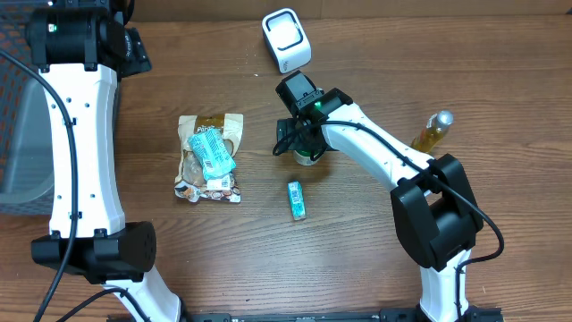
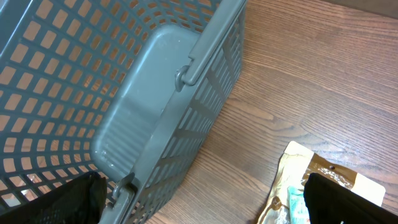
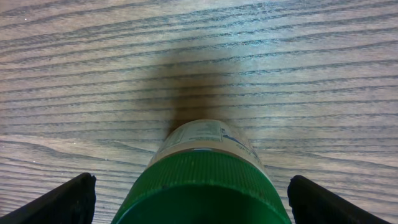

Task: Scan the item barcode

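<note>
A bottle with a green ribbed cap and a pale label stands upright on the wooden table, seen under my right wrist. My right gripper is open. Its black fingers stand on either side of the cap, with a gap on each side. The white barcode scanner sits at the back of the table, just beyond the right wrist. My left gripper is open over the table at the far left, between the grey basket and a snack bag. It holds nothing.
The snack bag, with a teal packet on it, lies left of centre. A small teal packet lies in front of the bottle. A yellow bottle stands at the right. The grey basket fills the left edge.
</note>
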Controlling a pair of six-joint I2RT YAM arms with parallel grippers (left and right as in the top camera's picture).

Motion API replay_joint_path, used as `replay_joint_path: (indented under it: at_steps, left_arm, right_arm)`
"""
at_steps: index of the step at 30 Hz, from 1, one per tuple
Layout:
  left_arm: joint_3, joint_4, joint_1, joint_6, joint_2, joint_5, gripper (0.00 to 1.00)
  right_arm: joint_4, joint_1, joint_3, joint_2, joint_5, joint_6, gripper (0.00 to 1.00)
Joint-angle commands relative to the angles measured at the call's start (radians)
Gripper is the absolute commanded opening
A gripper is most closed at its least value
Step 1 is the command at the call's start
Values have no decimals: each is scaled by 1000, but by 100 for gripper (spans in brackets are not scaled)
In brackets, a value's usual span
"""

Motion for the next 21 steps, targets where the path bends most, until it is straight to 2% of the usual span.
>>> replay_joint_path:
  at_steps: [1, 21]
  left_arm:
    - [19, 2, -1, 18, -6, 8, 99]
    - [19, 2, -1, 18, -6, 8, 100]
  right_arm:
    - [5, -6, -7, 3, 24, 0, 96]
    - [16, -6, -7, 3, 28, 0, 96]
